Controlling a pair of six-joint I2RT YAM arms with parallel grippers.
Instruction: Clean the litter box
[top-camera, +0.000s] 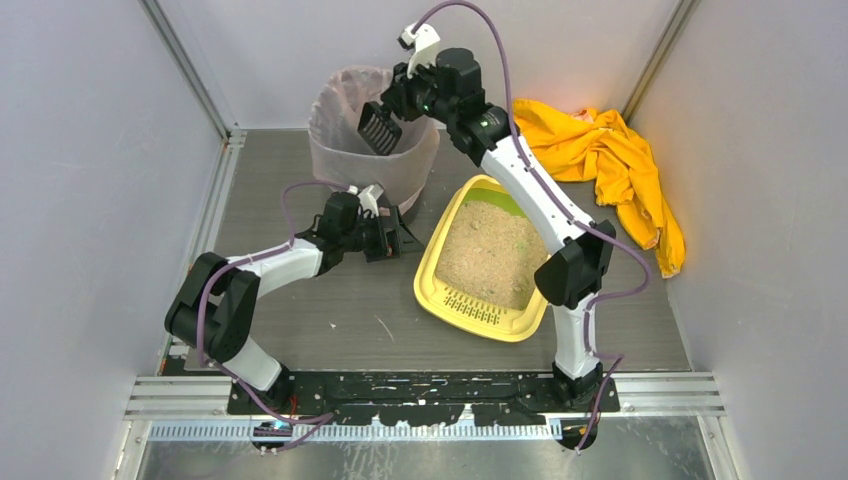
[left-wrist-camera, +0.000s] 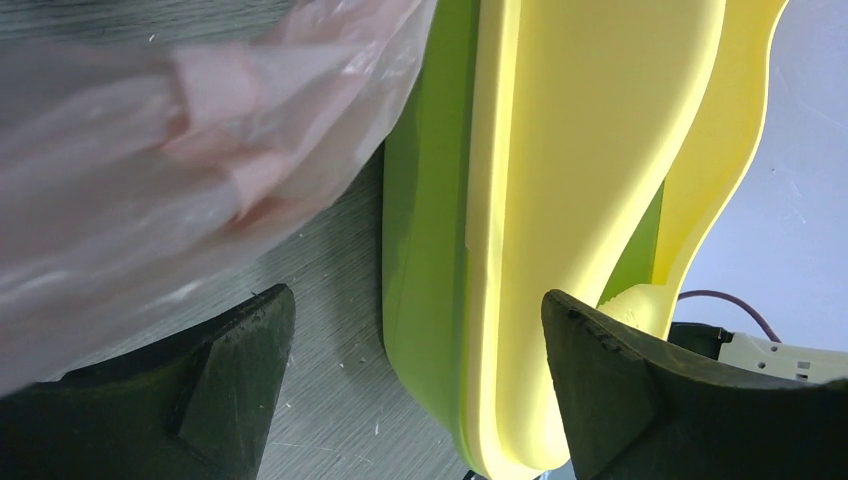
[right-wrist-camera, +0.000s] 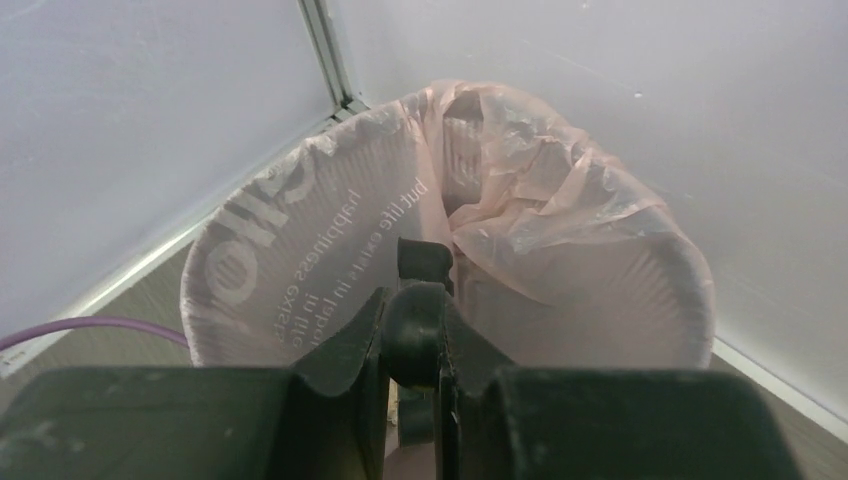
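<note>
The yellow litter box (top-camera: 428, 290), holding beige litter, lies on the table's middle. My left gripper (top-camera: 404, 240) is open at its far left side, just in front of the bin. In the left wrist view the box's green and yellow wall (left-wrist-camera: 560, 200) stands between the spread fingers of the left gripper (left-wrist-camera: 415, 300); whether they touch it does not show. My right gripper (top-camera: 405, 100) is raised over the bin and shut on the handle of a black slotted scoop (top-camera: 378, 128). The right wrist view shows the right gripper (right-wrist-camera: 415, 305) clamped on that scoop handle (right-wrist-camera: 418, 345) above the bag.
A tall bin (top-camera: 345, 150) lined with a pinkish translucent bag (right-wrist-camera: 560, 260) stands at the back left, its bag (left-wrist-camera: 150, 150) close to my left finger. A crumpled yellow cloth (top-camera: 610, 160) lies at the back right. Grey walls enclose the table.
</note>
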